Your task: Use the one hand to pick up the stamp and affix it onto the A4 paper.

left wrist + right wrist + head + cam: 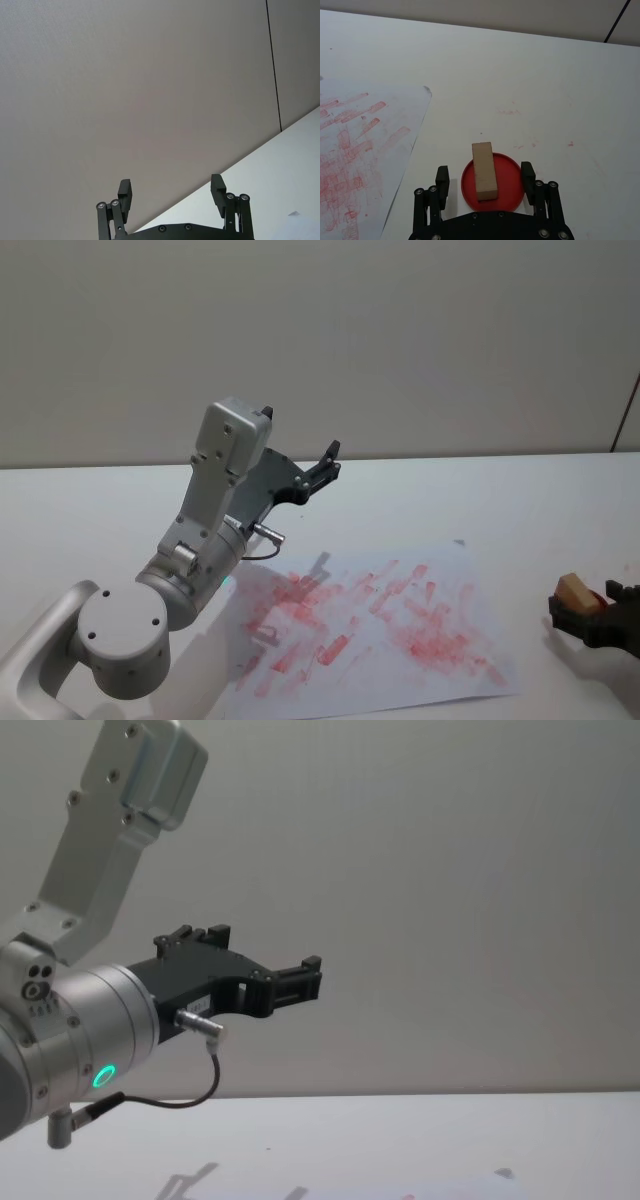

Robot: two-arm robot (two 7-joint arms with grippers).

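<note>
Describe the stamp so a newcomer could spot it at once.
Start at the A4 paper, covered in red prints on the white table. Off its edge, on the robot's right, sits a round red ink pad. The stamp is the plain tan wooden block resting on it, between the right gripper's open fingers.

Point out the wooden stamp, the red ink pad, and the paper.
stamp [484,170], right wrist view, top face.
red ink pad [511,176], right wrist view, bare surface.
A4 paper [440,585], head view, inked upper right area.
</note>
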